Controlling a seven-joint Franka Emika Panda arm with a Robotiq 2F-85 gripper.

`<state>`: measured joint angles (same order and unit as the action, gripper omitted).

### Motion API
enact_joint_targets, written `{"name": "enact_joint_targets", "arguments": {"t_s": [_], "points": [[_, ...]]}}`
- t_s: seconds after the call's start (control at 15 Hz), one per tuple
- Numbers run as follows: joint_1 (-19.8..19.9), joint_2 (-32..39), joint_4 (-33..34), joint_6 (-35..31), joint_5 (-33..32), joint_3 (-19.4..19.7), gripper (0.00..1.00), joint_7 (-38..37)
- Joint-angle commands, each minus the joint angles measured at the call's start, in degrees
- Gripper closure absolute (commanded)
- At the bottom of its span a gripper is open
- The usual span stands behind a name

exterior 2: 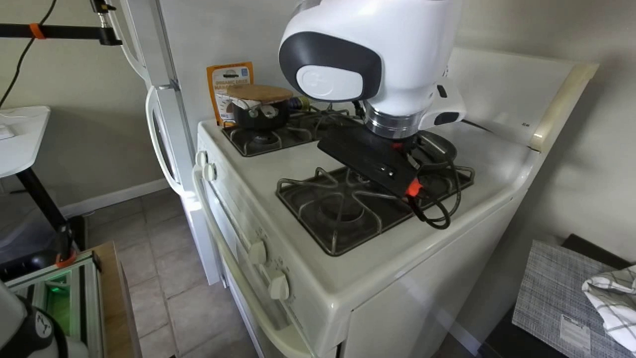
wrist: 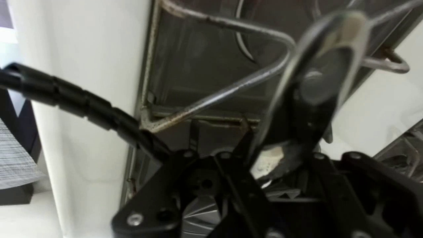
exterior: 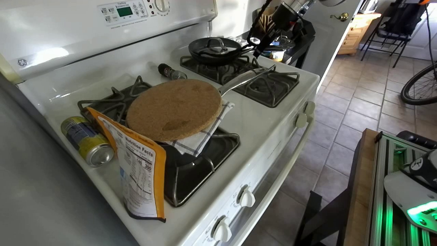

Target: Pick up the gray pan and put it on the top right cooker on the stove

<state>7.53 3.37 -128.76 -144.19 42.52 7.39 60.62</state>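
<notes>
The gray pan [exterior: 209,58] is over the top right cooker [exterior: 220,72] and looks level on its grate. A metal loop, like a lid handle, arcs over it. In an exterior view, the pan [exterior 2: 445,149] is partly behind the arm. My gripper [exterior: 261,48] is at the pan's handle side. In the wrist view, a blurred dark handle with shiny edges [wrist: 299,109] passes between the fingers of the gripper [wrist: 274,153]. It hides the fingertips, so I cannot tell whether they press on it. The stove [exterior: 254,112] is white enamel.
A tan-brown disc [exterior: 174,107] lies on a cloth over a pot, front left. The pot's silver handle [exterior: 242,80] reaches over the front right grate [exterior 2: 343,209]. A pouch [exterior: 140,171], a can [exterior: 87,141] and a small bottle [exterior: 170,71] stand or lie nearby.
</notes>
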Motion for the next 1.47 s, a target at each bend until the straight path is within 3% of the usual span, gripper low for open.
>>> {"name": "enact_joint_targets", "arguments": {"t_s": [0.0,0.07,0.4,0.67,1.07,1.4], "points": [[0.2,-1.2,-0.1,-1.2,-9.0,0.1,0.69,-9.6],[0.3,-1.4,0.0,-0.6,-10.5,0.0,0.69,-11.0],[0.7,-2.4,1.8,4.9,-16.0,0.1,0.31,-16.9],[1.1,-3.7,3.7,13.7,-19.3,0.6,0.01,-19.2],[2.0,-8.0,6.1,16.9,-32.1,2.1,0.00,-28.9],[0.4,-10.9,6.9,10.6,-29.7,2.3,0.00,-23.3]]}}
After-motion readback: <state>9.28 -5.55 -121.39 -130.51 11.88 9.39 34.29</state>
